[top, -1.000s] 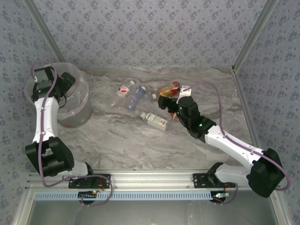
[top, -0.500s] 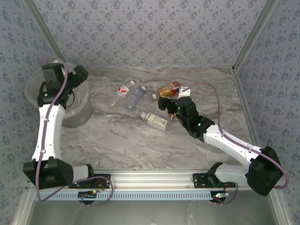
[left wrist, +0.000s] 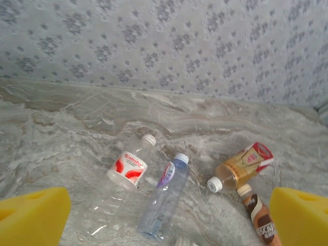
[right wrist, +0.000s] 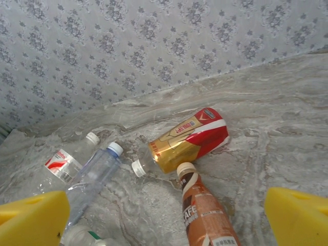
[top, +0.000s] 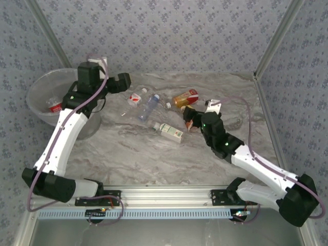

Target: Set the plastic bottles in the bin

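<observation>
Between right hand spread fingers: brown bottle lying, cap away.

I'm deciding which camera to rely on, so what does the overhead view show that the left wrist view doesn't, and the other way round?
Overhead, not left wrist: the bin with a red-marked bottle inside, a green-labelled bottle on the table, and the right gripper. Left wrist, not overhead: the yellow fingers of the left gripper, spread wide. Both: the red-labelled bottle, the bluish bottle, the amber bottle and the brown bottle, all lying on the table.
</observation>
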